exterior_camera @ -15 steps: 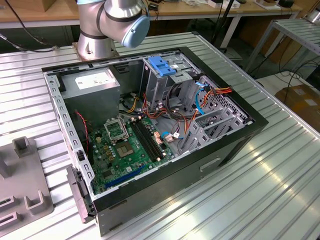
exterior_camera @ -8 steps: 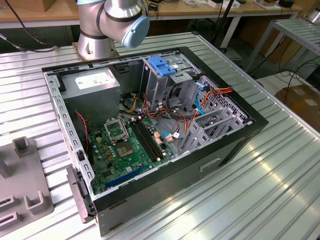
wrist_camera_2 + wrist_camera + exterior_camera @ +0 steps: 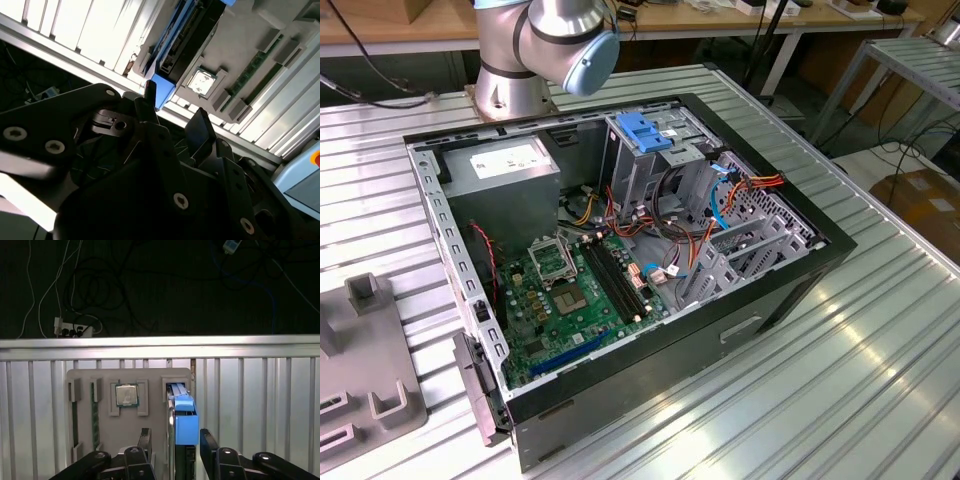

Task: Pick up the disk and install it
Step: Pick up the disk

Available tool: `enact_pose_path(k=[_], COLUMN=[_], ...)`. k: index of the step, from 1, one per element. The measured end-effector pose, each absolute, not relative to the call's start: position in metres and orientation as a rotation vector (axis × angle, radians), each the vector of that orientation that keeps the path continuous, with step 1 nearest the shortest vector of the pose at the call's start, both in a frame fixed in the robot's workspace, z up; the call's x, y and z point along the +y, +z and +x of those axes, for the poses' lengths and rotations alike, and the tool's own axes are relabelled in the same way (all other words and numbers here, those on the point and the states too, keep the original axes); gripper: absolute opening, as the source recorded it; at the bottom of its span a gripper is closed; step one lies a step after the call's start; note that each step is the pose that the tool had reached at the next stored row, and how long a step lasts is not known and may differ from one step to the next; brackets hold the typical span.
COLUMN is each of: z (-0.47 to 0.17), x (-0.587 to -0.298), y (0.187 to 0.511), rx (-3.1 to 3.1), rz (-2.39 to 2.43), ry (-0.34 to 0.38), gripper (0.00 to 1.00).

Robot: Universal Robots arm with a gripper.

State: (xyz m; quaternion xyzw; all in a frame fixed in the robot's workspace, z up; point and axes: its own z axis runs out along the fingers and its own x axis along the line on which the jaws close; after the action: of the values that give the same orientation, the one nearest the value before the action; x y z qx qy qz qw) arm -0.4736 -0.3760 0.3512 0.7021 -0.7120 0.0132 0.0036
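Observation:
The disk point(image 3: 181, 416) stands on edge in a slot of a grey fixture tray point(image 3: 152, 382), its light-blue bracket point(image 3: 185, 427) toward me. In the first wrist view my gripper point(image 3: 175, 440) is open, and its two black fingers point(image 3: 145, 439) straddle the disk's near end, one on each side. The finger on the bracket side is close to the disk; the other stands a little off it. The second wrist view also has the disk point(image 3: 187, 35), with the gripper point(image 3: 175, 102) just short of the blue bracket end point(image 3: 162, 91).
The tray also holds a processor chip point(image 3: 126, 395) and memory sticks point(image 3: 94, 415). In the exterior view an open computer case point(image 3: 620, 250) lies on the ribbed metal table point(image 3: 860, 350), with a drive cage and blue handle point(image 3: 645, 130), a power supply point(image 3: 505, 165) and a motherboard point(image 3: 570, 290).

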Motion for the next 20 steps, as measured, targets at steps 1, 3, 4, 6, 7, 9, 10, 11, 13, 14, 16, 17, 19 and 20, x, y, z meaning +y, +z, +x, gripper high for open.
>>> enact_pose_path(k=[1,3,4,6,7,9,10,11,13,14,16,17,19,20], z=[-0.474,-0.473,-0.473,-0.473,-0.473,-0.473,-0.473,-0.473,-0.473,-0.473,-0.473,-0.473,-0.473,-0.473], x=[-0.376,-0.376,-0.376,-0.376,-0.376,-0.375,-0.375,-0.374,-0.373,-0.373,-0.372,-0.372,-0.371,-0.371], y=[0.348,0.345,0.343,0.338,0.337,0.333,0.33,0.328,0.324,0.322,0.32,0.32,0.318,0.316], rx=[-2.232,-2.232,-2.231,-2.231,-2.23,-2.229,-2.229,-2.228,-2.227,-2.227,-2.226,-2.227,-2.227,-2.227], rz=[2.201,2.2,2.2,2.2,2.199,2.199,2.198,2.197,2.196,2.196,2.196,2.196,2.196,2.196], ry=[0.041,0.041,0.041,0.039,0.039,0.037,0.035,0.033,0.031,0.03,0.03,0.03,0.031,0.031], gripper=[0.51,0.51,0.51,0.51,0.51,0.51,0.51,0.51,0.51,0.51,0.51,0.51,0.51,0.51])
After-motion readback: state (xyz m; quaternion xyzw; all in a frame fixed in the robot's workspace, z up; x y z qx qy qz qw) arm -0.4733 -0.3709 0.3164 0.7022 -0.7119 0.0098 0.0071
